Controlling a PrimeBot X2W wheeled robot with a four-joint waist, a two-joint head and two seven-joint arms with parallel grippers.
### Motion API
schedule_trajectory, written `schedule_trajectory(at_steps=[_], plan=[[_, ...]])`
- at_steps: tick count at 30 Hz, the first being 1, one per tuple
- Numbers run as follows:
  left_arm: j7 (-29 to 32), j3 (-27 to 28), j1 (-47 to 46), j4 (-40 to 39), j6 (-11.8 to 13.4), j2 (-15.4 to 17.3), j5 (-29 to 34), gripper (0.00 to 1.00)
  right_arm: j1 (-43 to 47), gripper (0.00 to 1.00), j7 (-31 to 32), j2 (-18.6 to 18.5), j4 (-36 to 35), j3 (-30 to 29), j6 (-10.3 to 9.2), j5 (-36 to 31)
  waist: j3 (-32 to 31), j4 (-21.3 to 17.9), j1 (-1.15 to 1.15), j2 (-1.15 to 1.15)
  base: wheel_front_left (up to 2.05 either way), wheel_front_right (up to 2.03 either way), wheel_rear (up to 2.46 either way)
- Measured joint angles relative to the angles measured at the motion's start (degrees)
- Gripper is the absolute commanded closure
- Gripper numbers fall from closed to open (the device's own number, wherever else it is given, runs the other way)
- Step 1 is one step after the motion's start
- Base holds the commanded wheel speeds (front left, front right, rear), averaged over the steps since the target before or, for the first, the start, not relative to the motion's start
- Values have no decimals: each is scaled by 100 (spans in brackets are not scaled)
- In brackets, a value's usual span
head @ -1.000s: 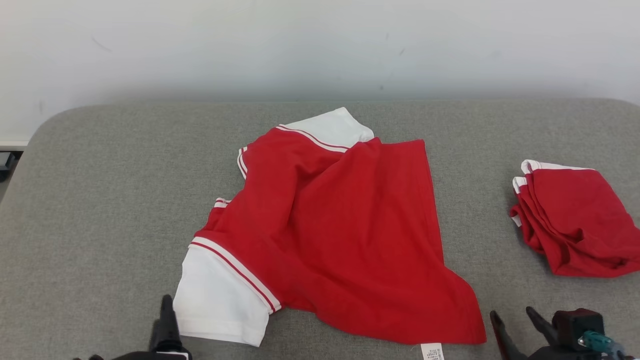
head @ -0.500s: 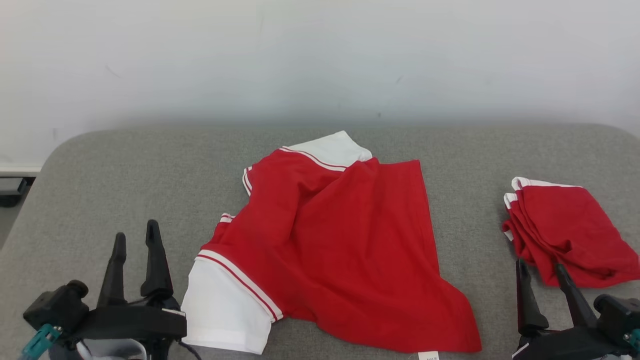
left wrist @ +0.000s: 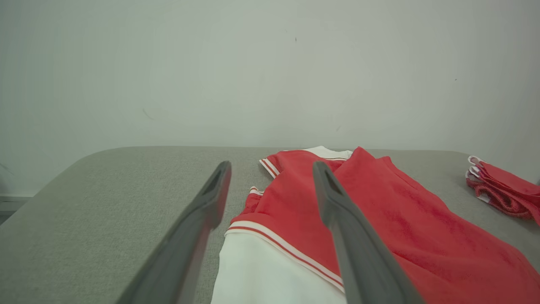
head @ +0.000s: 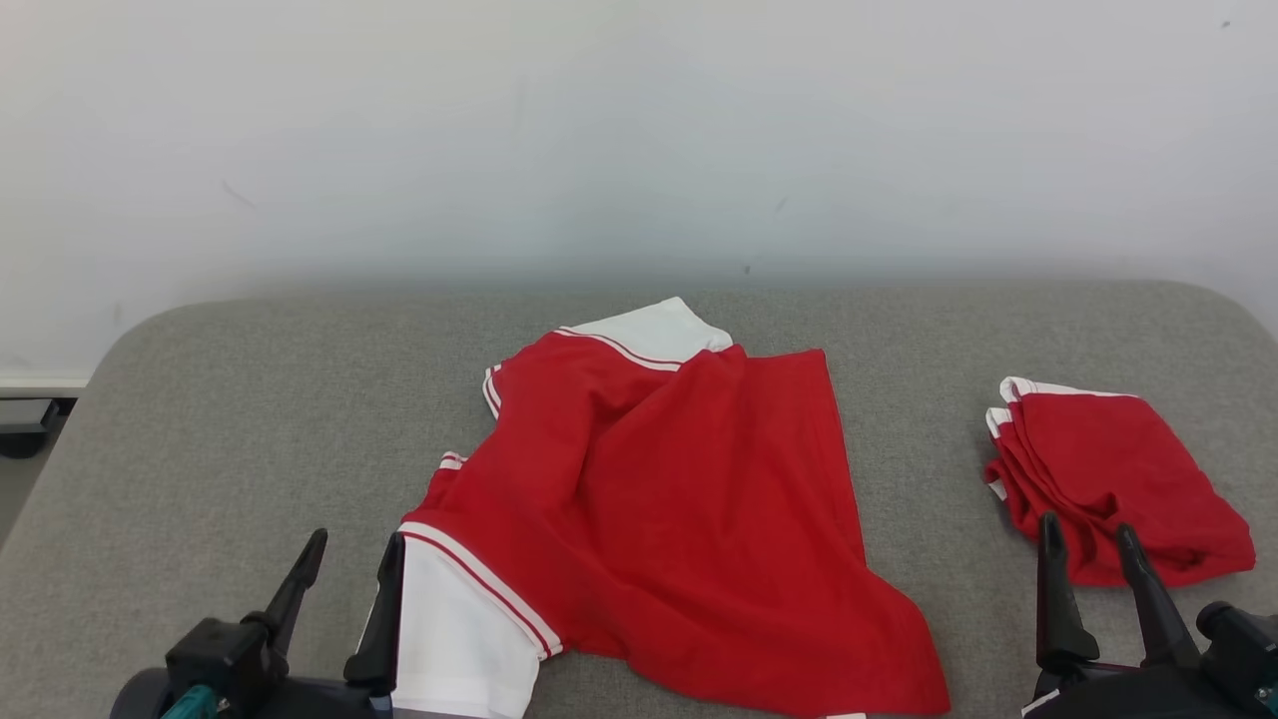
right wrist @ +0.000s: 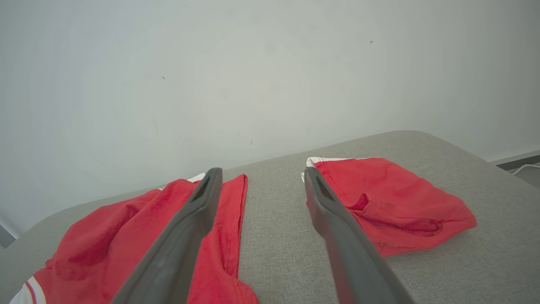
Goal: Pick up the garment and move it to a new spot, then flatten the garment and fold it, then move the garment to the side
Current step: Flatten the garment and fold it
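You see the red shirt [head: 679,499] lying rumpled mid-worktop [head: 200,419], its length running from far left to near right, with one white sleeve [head: 454,639] at the near left. Your left claw [head: 357,539] is spread wide just beside that sleeve and holds nothing. Your right claw [head: 1086,526] is spread and empty, near a folded red garment [head: 1108,469].

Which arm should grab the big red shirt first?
Probably the left gripper. It is open, right beside the white sleeve of the shirt; the right gripper, also open, is nearer the folded pile.
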Motion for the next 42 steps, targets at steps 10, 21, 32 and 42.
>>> schedule_trajectory(at_steps=[10, 21, 32, 42], plan=[[152, -94, 371, 219, -60, 71, -5, 0, 212, 0, -3, -1, 77, 20, 11, 101, -152, 32, -1, 0, 0, 0, 0], [194, -94, 365, 209, -53, 43, -11, 0, 219, 0, -30, -1, 51, 33, 16, 100, -130, 27, 0, 1, 0, 0, 0], [233, -81, 359, 223, -10, 43, -11, 0, 219, 0, -53, -1, 37, 53, 19, 99, -60, 20, 0, 0, 0, 0, 0], [642, -13, 222, 829, 16, 131, -11, 0, 359, 0, 448, -40, 237, 341, 60, 94, 94, 7, 0, 1, 0, 0, 0]])
